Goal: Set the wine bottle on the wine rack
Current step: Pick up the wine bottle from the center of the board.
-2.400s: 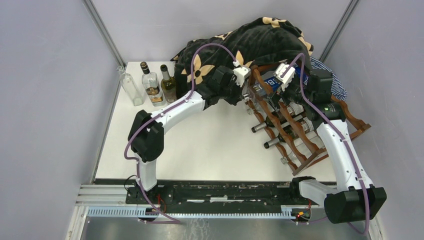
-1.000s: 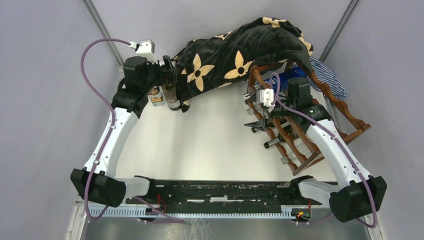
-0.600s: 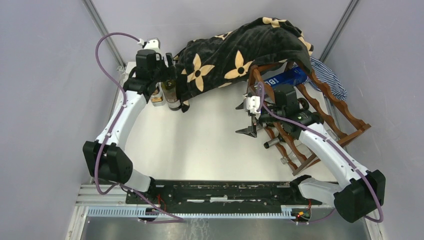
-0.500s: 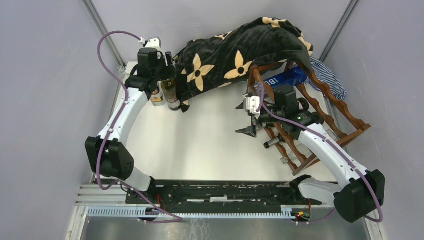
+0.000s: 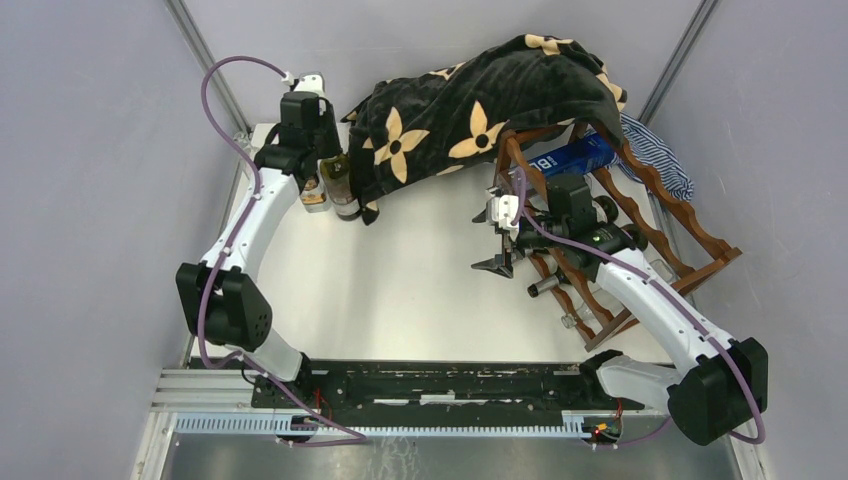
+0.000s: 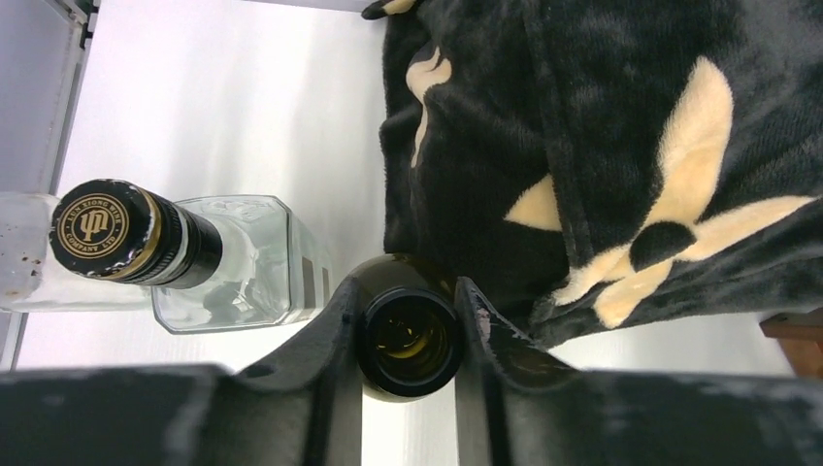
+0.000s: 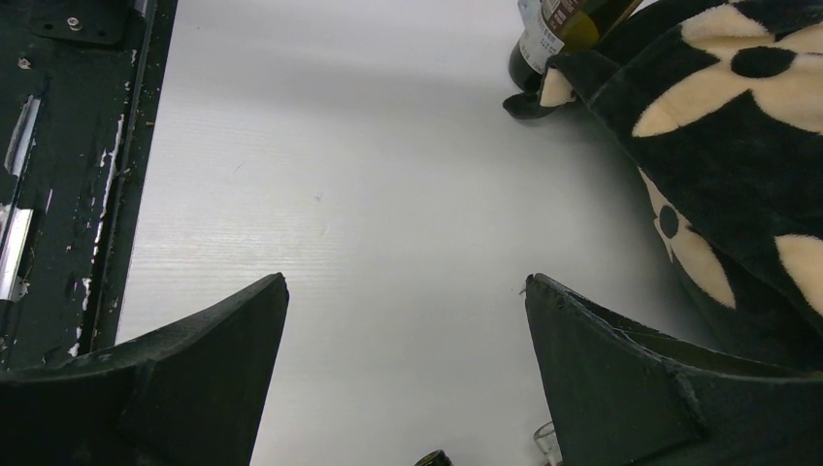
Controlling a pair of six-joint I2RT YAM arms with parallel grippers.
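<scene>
Left claw (image 6: 408,320): both fingers (image 6: 335,374) sit against the neck of the wine bottle (image 6: 410,342), one on each side just below the open mouth. No gap shows in my wrist view, so I record it as clamped on the neck.

The bottle is dark green glass and stands upright on the white table (image 5: 400,290), at the upper left of the overhead view. It is on the table, not on the rack.

Just beside it, toward the left of my wrist view, is a square clear bottle (image 6: 243,267) with a black printed cap. Another pale glass shape at the far left edge is too blurred to identify. On the other side, the black blanket (image 6: 582,146) with cream flowers hangs touching or very nearly touching the wine bottle's shoulder; I cannot tell which.

Right claw (image 7: 405,282): fingers spread wide with nothing between them, hanging above bare table near the middle of the overhead frame.

The wine rack (image 5: 715,245) is just beside the right claw, toward the right of the overhead view. It is dark reddish-brown wood with wavy rails and runs diagonally. Its far end is under the blanket. Bottle necks (image 5: 540,288) poke out of its lower tiers toward the centre of the frame. The wine bottle is well apart from it, across the table.
</scene>
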